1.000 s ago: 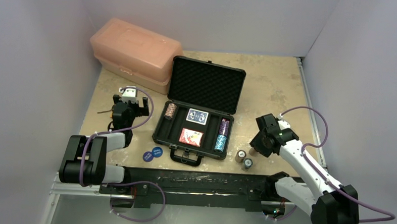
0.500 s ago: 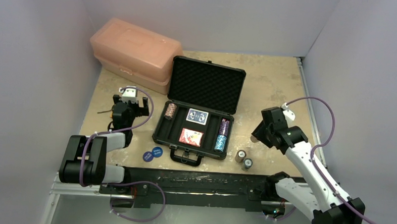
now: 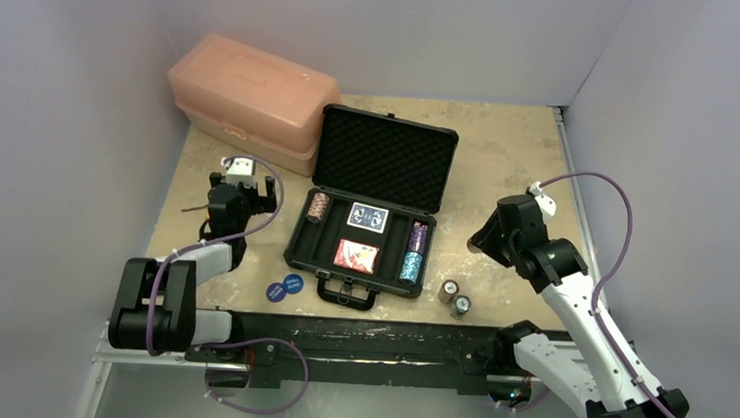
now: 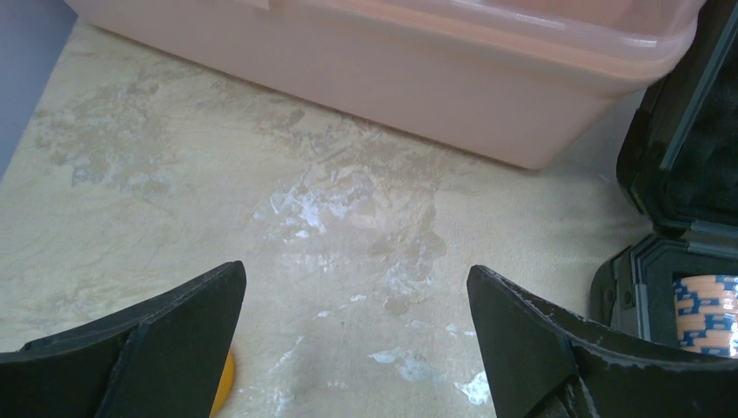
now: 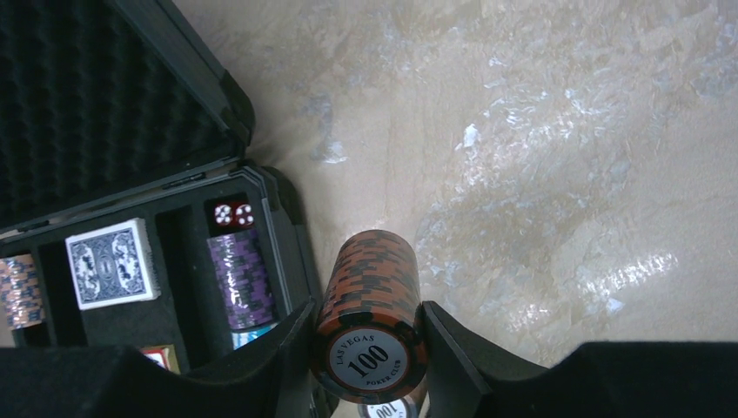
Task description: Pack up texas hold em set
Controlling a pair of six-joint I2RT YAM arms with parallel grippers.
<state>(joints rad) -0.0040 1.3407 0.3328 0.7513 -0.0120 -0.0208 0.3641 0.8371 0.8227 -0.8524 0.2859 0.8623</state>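
Firmly clamped between the right jaws, a striped orange-and-black stack of poker chips [image 5: 370, 305], its face reading 100, hangs above the beige counter [image 5: 566, 174] beside the open black foam-lined briefcase [image 3: 387, 158], right arm [image 3: 588, 317] raised, while the left jaws stand apart.

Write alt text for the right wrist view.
The right gripper clamps an orange-and-black chip stack marked 100 over the beige table, beside the open black case. Inside the case sit a blue card deck and a purple chip stack.
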